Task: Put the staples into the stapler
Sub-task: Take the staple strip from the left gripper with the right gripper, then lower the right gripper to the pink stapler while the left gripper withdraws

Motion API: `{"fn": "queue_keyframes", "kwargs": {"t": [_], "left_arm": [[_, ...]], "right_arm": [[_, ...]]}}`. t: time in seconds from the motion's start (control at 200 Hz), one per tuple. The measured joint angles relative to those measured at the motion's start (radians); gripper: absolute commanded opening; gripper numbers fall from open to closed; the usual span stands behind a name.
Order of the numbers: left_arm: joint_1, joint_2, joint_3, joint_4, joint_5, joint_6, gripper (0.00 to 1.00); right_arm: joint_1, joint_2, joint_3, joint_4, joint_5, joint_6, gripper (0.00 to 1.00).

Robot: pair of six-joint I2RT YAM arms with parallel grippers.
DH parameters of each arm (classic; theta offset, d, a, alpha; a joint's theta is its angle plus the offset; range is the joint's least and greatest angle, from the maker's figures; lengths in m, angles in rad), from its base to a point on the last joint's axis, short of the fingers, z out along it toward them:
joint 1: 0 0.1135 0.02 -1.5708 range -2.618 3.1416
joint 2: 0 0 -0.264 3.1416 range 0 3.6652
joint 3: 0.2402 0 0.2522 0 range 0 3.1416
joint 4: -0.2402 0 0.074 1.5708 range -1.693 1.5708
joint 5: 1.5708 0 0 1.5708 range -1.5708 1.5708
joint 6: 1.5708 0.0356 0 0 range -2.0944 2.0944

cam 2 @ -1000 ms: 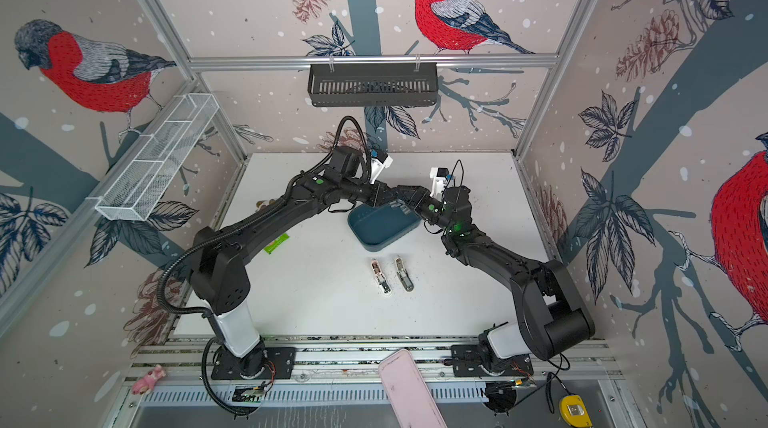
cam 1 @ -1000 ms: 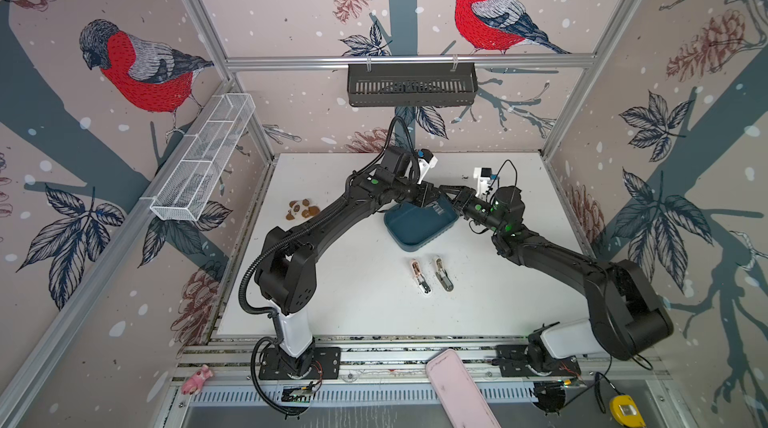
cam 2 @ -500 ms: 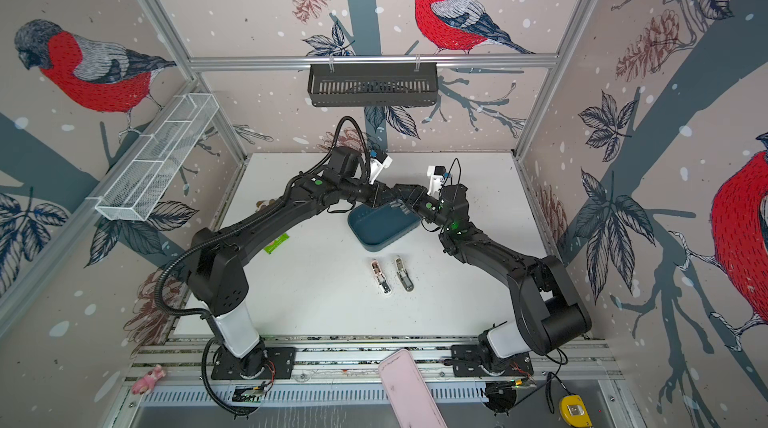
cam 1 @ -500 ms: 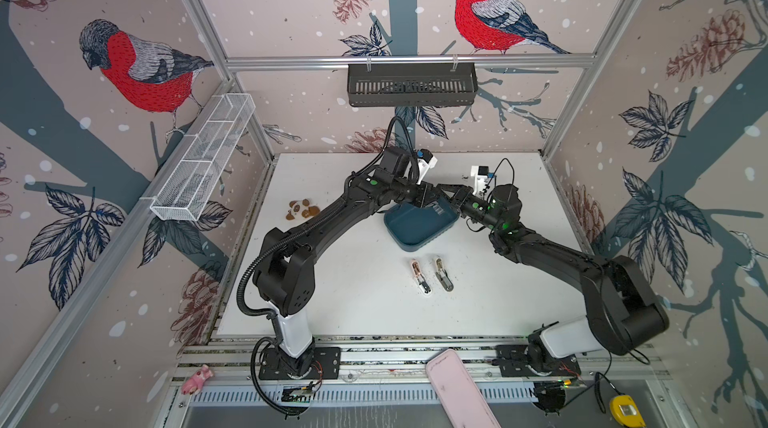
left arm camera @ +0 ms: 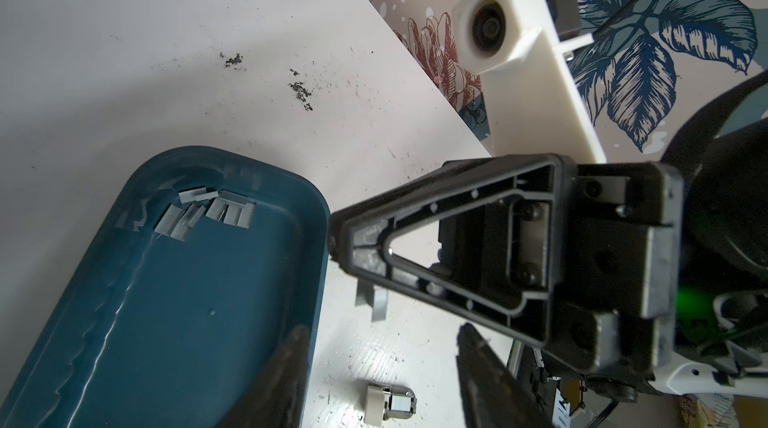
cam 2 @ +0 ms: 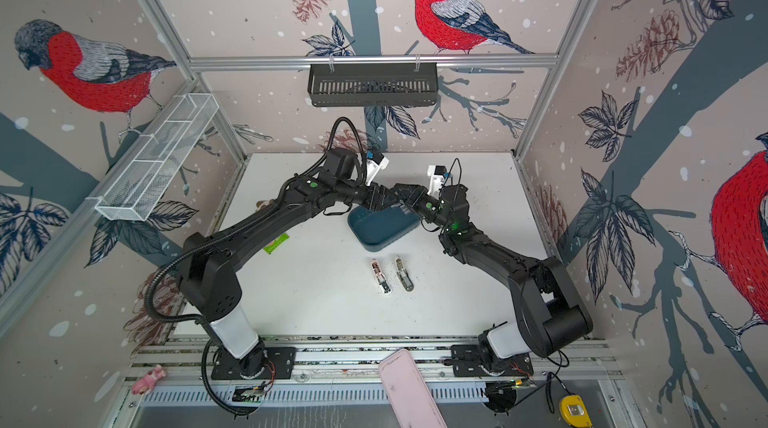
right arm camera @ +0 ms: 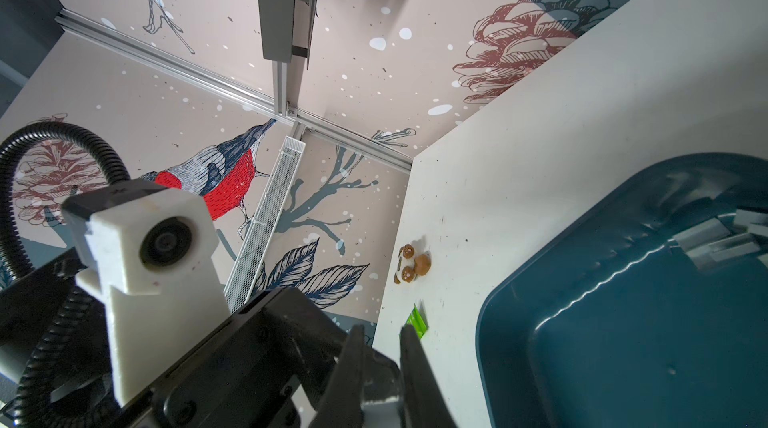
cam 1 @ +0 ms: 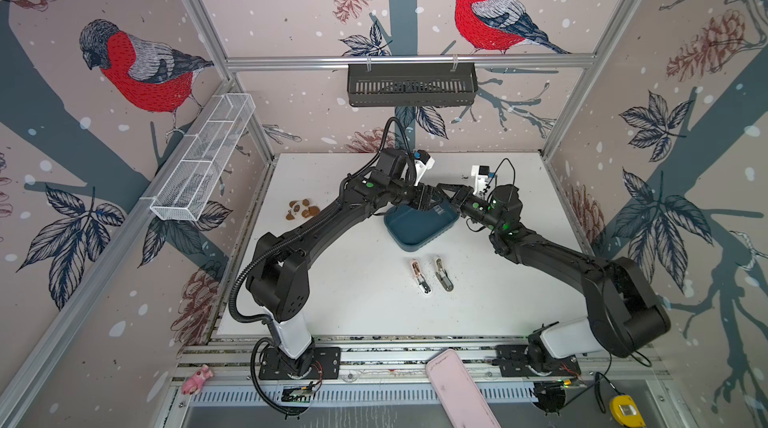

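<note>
Centre of both top views, by the tray [cam 1: 419, 234], the right gripper [left arm camera: 334, 238] pinches a staple strip [left arm camera: 379, 306]. The left gripper [left arm camera: 382, 330], jaws spread, should back straight off without brushing it.

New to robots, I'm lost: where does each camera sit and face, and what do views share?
Top views: twin cameras overhead, looking down at the white table; black left arm and right arm show whole.
Left wrist: on the left arm, looking past the open left gripper into the dark blue plastic tray of silvery metal staple strips; right gripper pinches a lone strip.
Right wrist: on the right arm, looking past the right gripper at the tray and left arm's white camera housing.
Shared: all four show the tray.
</note>
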Motion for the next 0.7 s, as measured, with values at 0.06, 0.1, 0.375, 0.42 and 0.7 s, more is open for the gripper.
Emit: {"fn": "queue_keyframes", "kwargs": {"t": [0.06,0.1,0.375,0.42,0.7], "left_arm": [[0.004,-0.039,-0.036,0.003,-0.005,0.000,0.90],[0.007,-0.068,-0.062,0.005,-0.007,-0.001,0.95],[0.013,-0.399,-0.360,0.037,-0.045,-0.016,0.99],[0.013,-0.470,-0.421,0.037,-0.062,-0.020,0.98],[0.013,-0.826,-0.798,0.118,-0.140,-0.098,0.98]], "right_arm": [[0.000,-0.010,-0.008,-0.011,0.000,-0.010,0.15],[0.003,-0.019,-0.016,-0.022,0.004,-0.015,0.15],[0.146,-0.170,-0.033,-0.257,0.126,-0.206,0.16],[0.187,-0.199,-0.037,-0.307,0.166,-0.250,0.16],[0.468,-0.316,-0.117,-0.566,0.456,-0.507,0.16]]}}
